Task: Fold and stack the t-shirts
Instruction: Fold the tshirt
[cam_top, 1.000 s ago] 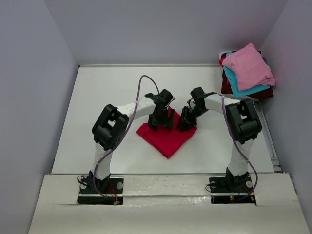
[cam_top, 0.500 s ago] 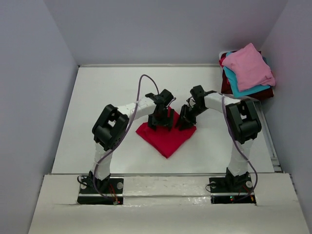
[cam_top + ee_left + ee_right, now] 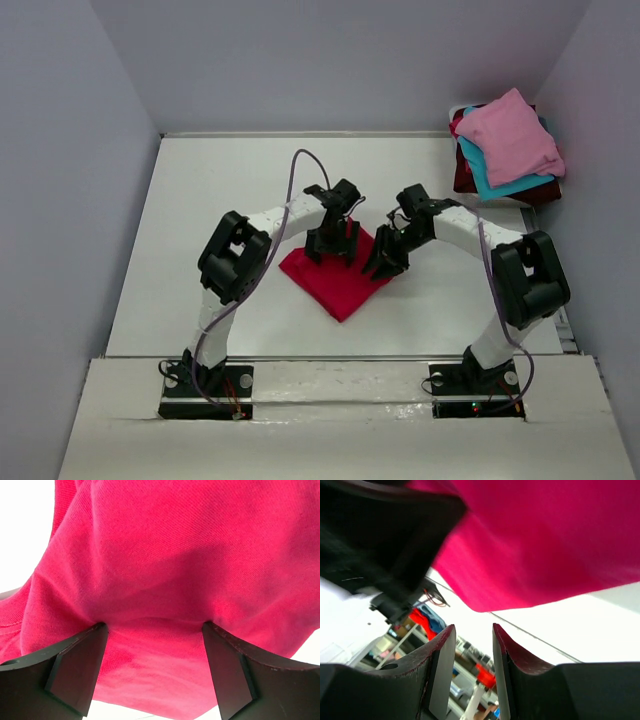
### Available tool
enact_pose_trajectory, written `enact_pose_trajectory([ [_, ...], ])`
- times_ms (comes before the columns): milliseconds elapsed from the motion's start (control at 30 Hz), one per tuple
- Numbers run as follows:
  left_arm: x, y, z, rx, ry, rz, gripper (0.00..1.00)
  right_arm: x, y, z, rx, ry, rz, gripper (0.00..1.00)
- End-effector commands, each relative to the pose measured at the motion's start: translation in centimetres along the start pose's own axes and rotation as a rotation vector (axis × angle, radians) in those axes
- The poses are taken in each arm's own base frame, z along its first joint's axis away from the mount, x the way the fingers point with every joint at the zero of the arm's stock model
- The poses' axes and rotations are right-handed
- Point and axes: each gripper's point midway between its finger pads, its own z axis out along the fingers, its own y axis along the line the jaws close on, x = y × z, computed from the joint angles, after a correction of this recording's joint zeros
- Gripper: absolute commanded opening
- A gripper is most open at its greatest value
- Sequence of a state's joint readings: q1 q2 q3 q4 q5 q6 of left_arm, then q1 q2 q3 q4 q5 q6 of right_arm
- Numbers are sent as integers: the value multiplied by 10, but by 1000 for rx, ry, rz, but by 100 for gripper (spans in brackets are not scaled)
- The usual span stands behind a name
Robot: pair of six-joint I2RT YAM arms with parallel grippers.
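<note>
Crimson-red cloth t-shirt [image 3: 338, 287], folded: left gripper [image 3: 333, 250] spread wide against it; right gripper [image 3: 385, 266] at its edge, fingers narrowly parted.

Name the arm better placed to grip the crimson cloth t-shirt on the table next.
Left, probably. The left gripper is wide open, pressed down on the crimson cloth t-shirt; the right gripper sits at its right edge, jaws barely apart and empty.

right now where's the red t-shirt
In the top view the red t-shirt lies folded near the middle of the table, with the left gripper over its far edge and the right gripper at its right corner.
</note>
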State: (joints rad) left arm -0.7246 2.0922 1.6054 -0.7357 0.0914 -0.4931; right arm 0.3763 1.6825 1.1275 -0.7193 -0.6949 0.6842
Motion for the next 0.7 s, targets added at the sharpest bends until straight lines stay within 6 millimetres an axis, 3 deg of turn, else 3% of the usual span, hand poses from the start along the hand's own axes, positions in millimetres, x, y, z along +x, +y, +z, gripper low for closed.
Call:
enact_pose_trajectory([
  [0, -20, -2, -14, -12, -58, 23, 90, 18, -5, 16, -4, 69, 28, 41],
  [200, -41, -7, -56, -12, -141, 30, 90, 15, -4, 25, -15, 81, 26, 41],
  [333, -42, -5, -68, -21, -158, 40, 90, 15, -5, 31, -9, 91, 25, 41],
  [667, -36, 35, -30, -196, -100, 54, 90, 23, -12, 48, -1, 131, 32, 41],
])
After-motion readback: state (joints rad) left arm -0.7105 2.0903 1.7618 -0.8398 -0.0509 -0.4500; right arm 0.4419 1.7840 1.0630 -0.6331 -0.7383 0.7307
